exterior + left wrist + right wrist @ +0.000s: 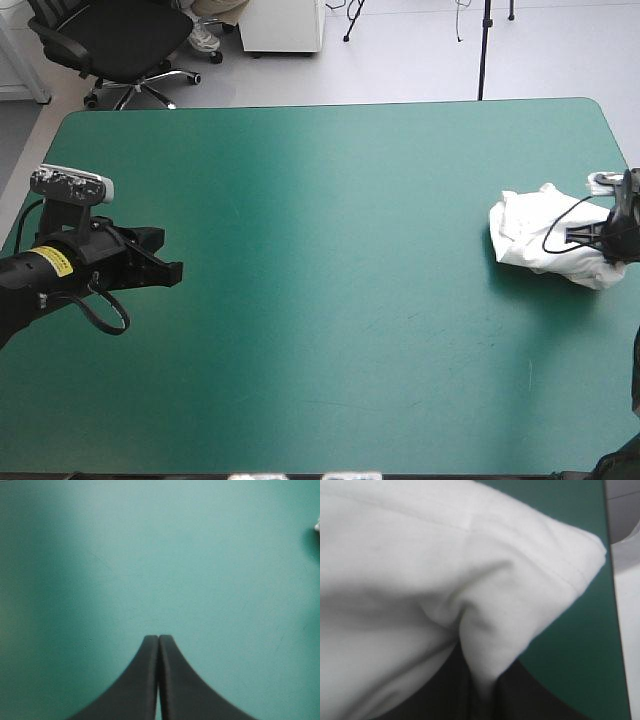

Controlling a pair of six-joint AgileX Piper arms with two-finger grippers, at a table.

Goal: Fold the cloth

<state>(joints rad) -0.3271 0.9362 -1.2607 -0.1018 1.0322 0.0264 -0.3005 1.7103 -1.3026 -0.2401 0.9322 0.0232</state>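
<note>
While the left gripper (158, 640) is clenched empty, the right gripper (485, 692) pinches a fold of the T-shirt (540, 235): probably light, limp, best gripped at hems.

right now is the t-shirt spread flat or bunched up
Bunched up: the T-shirt is a crumpled heap of overlapping layers, not spread flat; the right gripper has its jaws shut on a fold of it.

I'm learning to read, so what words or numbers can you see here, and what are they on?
Yellow sticker on the left arm: any print is too small to read.
T-shirt: no writing shows.
Teal-green cover: no writing.
So no text here can be read.
</note>
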